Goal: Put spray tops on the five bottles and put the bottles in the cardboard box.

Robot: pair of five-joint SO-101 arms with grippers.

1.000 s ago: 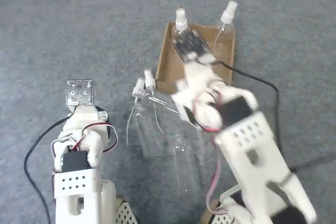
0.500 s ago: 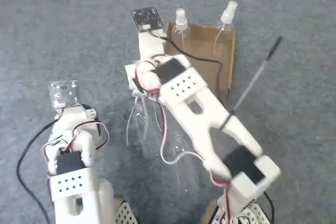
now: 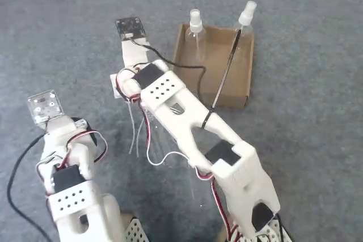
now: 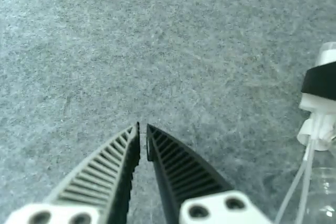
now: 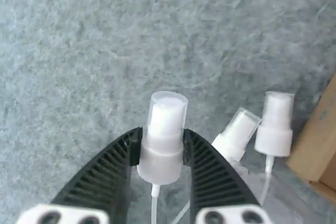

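Pinching spray top (image 5: 161, 140), seemingly: right jaws

We see a grey carpeted table (image 3: 68, 38); cardboard box (image 3: 235, 96) sits on it, off to one side of the right fingers (image 5: 110, 166); clear bottles (image 5: 262, 187) lie flat just beside them; bare carpet beneath the left fingers (image 4: 121, 166).

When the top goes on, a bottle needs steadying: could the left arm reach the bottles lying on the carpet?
Probably yes: bare carpet lies between the left gripper and the nearest bottle, though the right arm stretched over it crowds the way.
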